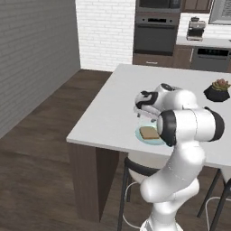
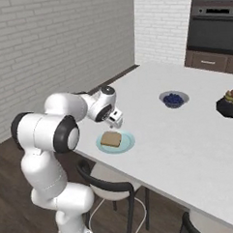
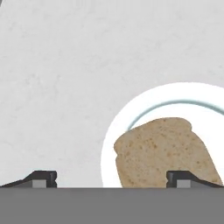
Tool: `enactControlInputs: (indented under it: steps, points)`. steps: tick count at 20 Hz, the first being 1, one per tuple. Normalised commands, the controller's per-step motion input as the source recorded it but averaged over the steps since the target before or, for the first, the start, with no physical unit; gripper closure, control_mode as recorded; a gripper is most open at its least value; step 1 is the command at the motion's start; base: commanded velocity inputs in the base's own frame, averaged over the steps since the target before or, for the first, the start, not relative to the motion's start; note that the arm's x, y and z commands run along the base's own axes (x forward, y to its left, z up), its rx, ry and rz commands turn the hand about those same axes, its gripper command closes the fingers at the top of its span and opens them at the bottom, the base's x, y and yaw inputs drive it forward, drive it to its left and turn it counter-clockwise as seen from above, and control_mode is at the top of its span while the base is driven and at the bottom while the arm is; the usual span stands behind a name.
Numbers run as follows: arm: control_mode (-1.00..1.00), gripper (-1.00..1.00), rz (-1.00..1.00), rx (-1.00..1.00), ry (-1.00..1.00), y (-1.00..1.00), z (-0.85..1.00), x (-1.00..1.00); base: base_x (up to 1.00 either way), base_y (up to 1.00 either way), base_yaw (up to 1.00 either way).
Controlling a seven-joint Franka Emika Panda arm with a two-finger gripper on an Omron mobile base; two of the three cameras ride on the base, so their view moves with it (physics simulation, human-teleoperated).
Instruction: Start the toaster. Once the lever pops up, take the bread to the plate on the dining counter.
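Bread (image 2: 111,139) flat on plate (image 2: 127,144), counter (image 2: 188,148). Tool (image 2: 116,122) wide, empty, just above. Advise straight vertical retreat, no contact with slice.

White jointed arm bent sharply at the elbow, forearm reaching forward and low. Small white two-fingered pincer (image 2: 117,121) angled downward, dark fingertips (image 3: 43,178) spread wide apart, nothing gripped between them.

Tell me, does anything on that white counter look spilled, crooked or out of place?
Nothing stands out. The bread lies flat on the plate near the edge of the dining counter, the open gripper above it. A bowl of dark blue contents and a potted plant sit upright, nothing spilled.
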Motion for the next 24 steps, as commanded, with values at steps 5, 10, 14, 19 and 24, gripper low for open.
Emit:
enactControlInputs:
  steps: [5, 10, 14, 19, 24]
  points:
    - [-1.00, -1.00, 0.19, 0.08, -0.36, -0.01, 0.96, -0.67, 0.00, 0.00, 0.00]
    - [-1.00, -1.00, 0.06, 0.00, -0.20, 0.00, 1.00, -0.92, 0.00, 0.00, 0.00]
    - [-1.00, -1.00, 0.00, -0.03, -0.01, 0.00, 0.87, -1.00, 0.00, 0.00, 0.00]
    - [-1.00, -1.00, 0.00, -0.09, 0.00, 0.00, 0.49, -1.00, 0.00, 0.00, 0.00]
    - [-1.00, -1.00, 0.00, -0.12, 0.09, 0.02, 0.11, -1.00, 0.00, 0.00, 0.00]
